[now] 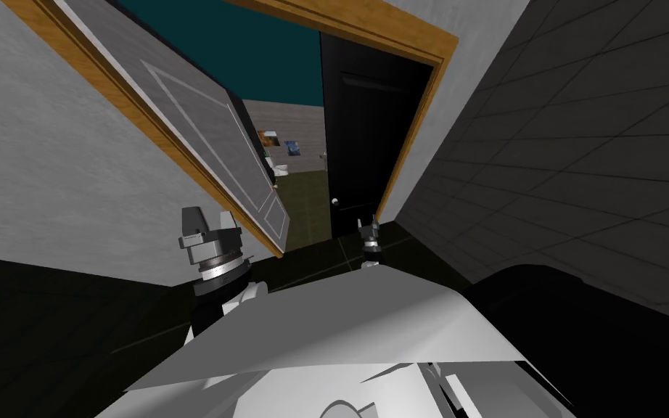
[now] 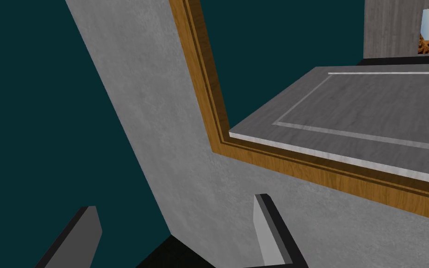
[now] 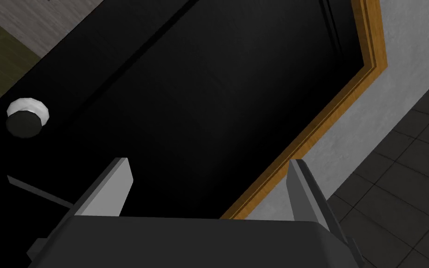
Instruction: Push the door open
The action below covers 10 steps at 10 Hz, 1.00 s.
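Approaching for the push, as I judge it: the right gripper (image 3: 209, 172) points straight at the black door (image 3: 199, 93), jaws apart and holding nothing. Still some way short of the panel; no contact yet.

Black door sits in the right half of the wooden frame (image 3: 302, 144), looking roughly in line with it, so not yet pushed open. Its round knob (image 3: 26, 116) is off to the side of the gripper, near the door's free edge, well apart from the fingers. Grey panelled door (image 1: 210, 138) in the left half is already swung away from the frame, leaving a gap through which an olive floor (image 1: 308, 203) and small wall pictures (image 1: 293, 147) show.

Left gripper (image 1: 211, 221) is held by the grey wall (image 2: 162, 139) just outside the frame's left side, jaws also apart, empty, touching nothing.

Next move, my guess: press the right gripper flat on the black panel, towards the knob side rather than the frame side for leverage, and drive forward with arm or base. Risk: the thin fingers slide on the panel or catch the frame.

Containers: none among these things, so no contents to log.
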### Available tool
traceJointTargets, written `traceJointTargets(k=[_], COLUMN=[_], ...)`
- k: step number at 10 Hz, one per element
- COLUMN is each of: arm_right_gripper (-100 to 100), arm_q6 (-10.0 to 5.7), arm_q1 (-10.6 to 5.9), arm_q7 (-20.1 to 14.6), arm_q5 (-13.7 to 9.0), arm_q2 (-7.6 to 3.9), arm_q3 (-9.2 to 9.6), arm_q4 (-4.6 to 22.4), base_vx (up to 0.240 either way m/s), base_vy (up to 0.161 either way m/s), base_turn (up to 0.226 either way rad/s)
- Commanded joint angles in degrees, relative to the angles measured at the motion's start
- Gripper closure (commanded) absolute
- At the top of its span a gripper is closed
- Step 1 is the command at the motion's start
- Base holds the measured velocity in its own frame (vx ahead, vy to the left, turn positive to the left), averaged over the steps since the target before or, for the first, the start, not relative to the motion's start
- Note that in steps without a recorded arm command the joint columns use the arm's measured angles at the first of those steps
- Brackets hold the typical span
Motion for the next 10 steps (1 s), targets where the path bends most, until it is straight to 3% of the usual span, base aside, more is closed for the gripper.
traceJointTargets(k=[1,10], arm_right_gripper=[-100,-100], arm_q6=[-0.99,-5.93], arm_q1=[-0.17,-1.49], arm_q7=[-1.7,-11.1], arm_q5=[-1.4,-9.7], arm_q2=[-0.03,0.06], arm_q3=[0.58,3.70], arm_q4=[1.8,12.0], base_vx=[0.082,0.092], base_vy=[-0.045,-0.058], base_turn=[0.198,0.188])
